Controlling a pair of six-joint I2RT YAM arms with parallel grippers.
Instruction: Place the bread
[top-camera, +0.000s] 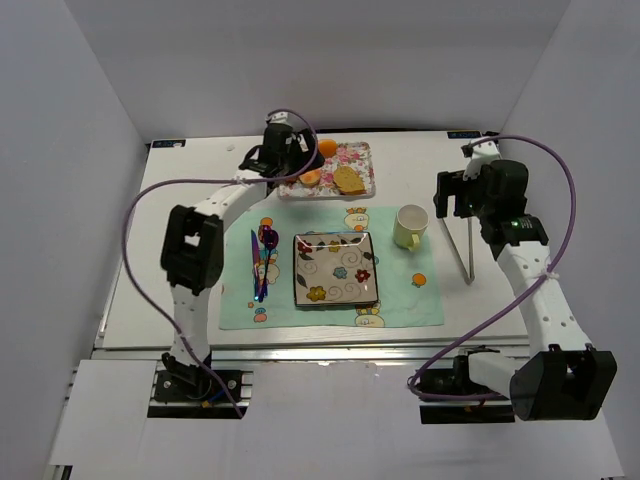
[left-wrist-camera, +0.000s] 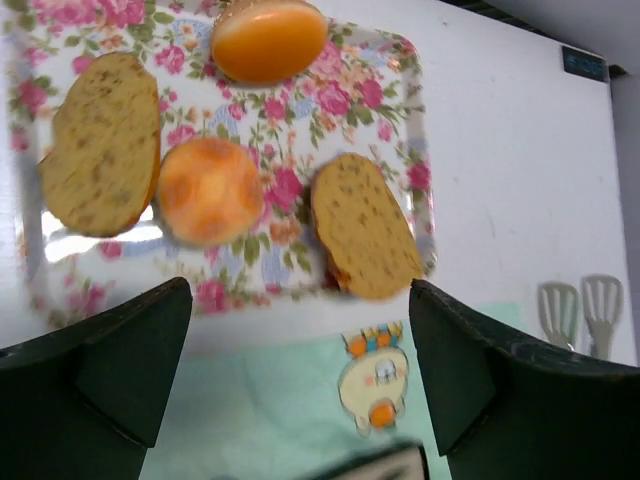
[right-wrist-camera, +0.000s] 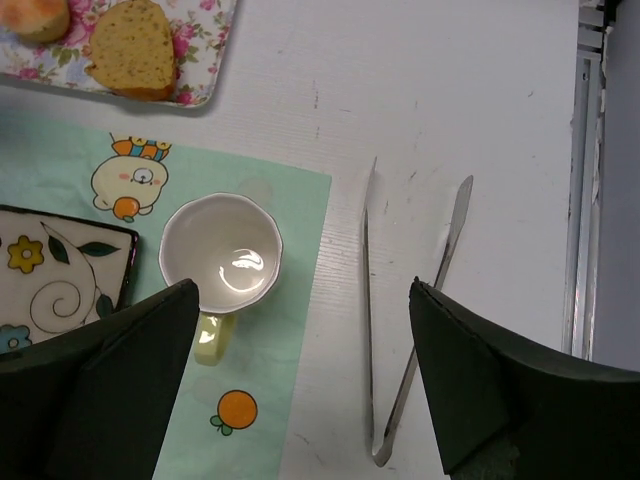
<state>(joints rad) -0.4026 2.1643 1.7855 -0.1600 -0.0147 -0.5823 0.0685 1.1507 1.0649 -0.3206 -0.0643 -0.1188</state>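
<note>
**Bread on the tray, both grippers open**

The bread lies flat at the 9 o'clock end of the floral tray, inside the rim. An orange ball sits just beside it at its 3 o'clock. Past that ball, at the tray's 4 o'clock corner, lies a browner wedge. A second ball rests at the tray's 12 o'clock edge.

The left gripper hangs over the tray's 6 o'clock rim. Its jaws are spread wide with nothing between them, and they touch none of the food. From above, this arm hides the bread.

The tray stands on the white table, at 12 o'clock from the mint mat. The square plate sits in the middle of the mat. Cutlery lies on the mat at the plate's 9 o'clock, and a pale cup stands on it at the plate's 2 o'clock.

The right gripper is wide open and holds nothing. It hangs over the mat's 3 o'clock edge, between the cup and the metal tongs. The tongs lie on the bare table off the mat, with their joined end at 6 o'clock.
</note>
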